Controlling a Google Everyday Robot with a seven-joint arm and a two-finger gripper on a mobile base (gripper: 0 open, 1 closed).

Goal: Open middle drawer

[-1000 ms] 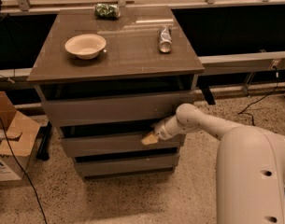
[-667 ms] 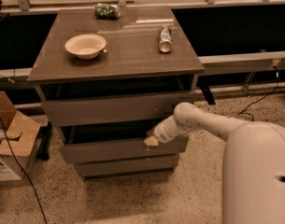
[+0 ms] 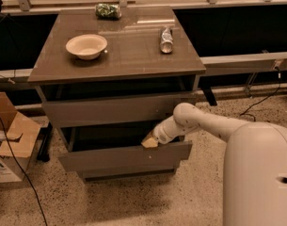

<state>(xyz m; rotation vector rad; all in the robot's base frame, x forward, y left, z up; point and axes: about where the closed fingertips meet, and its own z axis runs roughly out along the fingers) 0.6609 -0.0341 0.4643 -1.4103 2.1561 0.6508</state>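
Grey-brown middle drawer (image 3: 124,157) stands open; gripper (image 3: 150,142) rests on its top edge.

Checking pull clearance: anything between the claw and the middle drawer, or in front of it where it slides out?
Nothing visible. The claw sits at the top edge of the middle drawer, toward the picture's right. The cardboard box and cable lie off to the picture's left, outside the slide path.
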